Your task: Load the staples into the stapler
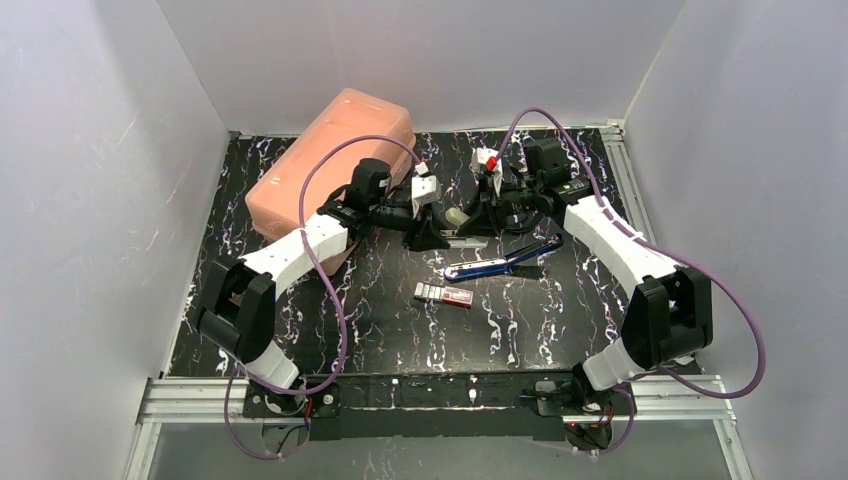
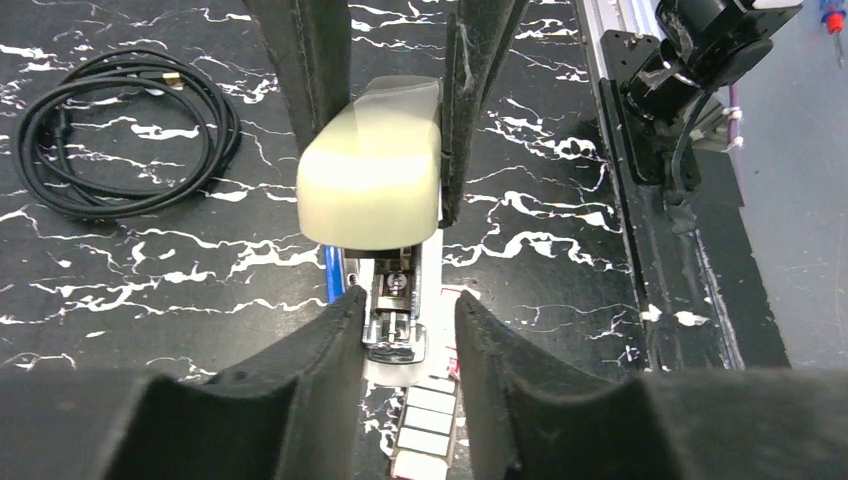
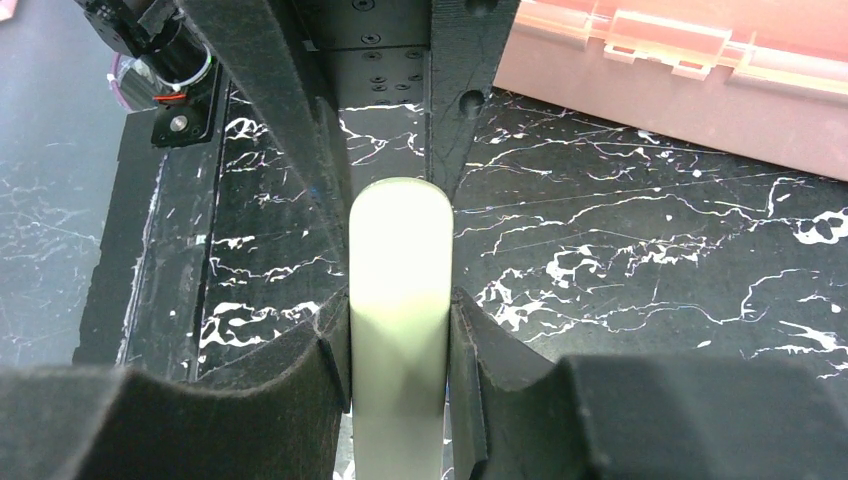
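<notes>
The stapler (image 1: 458, 220) has a pale cream top (image 2: 372, 180) and a bare metal magazine (image 2: 395, 315), and is held between both grippers at mid-table. My right gripper (image 1: 487, 215) is shut on the cream top (image 3: 398, 260), with both pads pressed to its sides. My left gripper (image 1: 432, 238) is closed round the magazine end (image 2: 405, 300): the left pad touches it and a sliver shows by the right pad. A blue bar (image 1: 505, 262) lies just below the stapler. The staples box (image 1: 445, 294), pink-red with a grey tray, lies on the table nearer the arms and shows under my left fingers (image 2: 432, 425).
The large salmon-pink plastic case (image 1: 335, 160) stands at the back left, behind the left arm, and shows in the right wrist view (image 3: 680, 60). A coiled black cable (image 2: 120, 130) lies on the marbled black mat. A metal rail (image 1: 620, 170) borders the mat's right side.
</notes>
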You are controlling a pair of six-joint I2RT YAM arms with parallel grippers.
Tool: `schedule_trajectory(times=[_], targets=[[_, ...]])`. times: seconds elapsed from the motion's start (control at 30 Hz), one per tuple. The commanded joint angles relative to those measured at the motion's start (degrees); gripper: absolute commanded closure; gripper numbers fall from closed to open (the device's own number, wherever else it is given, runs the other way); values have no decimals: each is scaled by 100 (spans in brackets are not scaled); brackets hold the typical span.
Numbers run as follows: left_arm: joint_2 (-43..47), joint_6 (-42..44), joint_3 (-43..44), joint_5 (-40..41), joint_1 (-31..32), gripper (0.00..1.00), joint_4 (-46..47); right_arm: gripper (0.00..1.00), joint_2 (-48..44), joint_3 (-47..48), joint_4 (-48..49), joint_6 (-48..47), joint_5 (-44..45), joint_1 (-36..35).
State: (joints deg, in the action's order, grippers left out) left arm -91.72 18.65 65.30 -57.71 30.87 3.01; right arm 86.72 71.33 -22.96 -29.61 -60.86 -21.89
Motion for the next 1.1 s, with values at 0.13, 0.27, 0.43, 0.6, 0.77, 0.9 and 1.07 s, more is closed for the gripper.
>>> schedule_trajectory(times=[0.13, 0.27, 0.43, 0.6, 0.77, 0.9, 1.07], targets=[[-33, 46, 26, -117, 24, 100, 51, 97, -215, -26, 87, -45, -251, -11], [52, -11, -90, -22, 16, 100, 68, 93, -393, -205, 462, 193, -170, 55], [339, -31, -484, 161, -112, 100, 192, 91, -599, -313, 987, 751, -412, 489], [591, -244, -839, 285, -182, 100, 483, 91, -823, -647, 1691, 1371, -625, 821], [776, -436, -1111, 498, -225, 100, 778, 91, -1012, -973, 1840, 1481, -717, 1136], [825, -438, -1204, 550, -248, 100, 815, 92, -1136, -1133, 1856, 1514, -846, 1359], [894, -550, -1345, 647, -261, 100, 968, 97, -1209, -1320, 1976, 1614, -926, 1471]])
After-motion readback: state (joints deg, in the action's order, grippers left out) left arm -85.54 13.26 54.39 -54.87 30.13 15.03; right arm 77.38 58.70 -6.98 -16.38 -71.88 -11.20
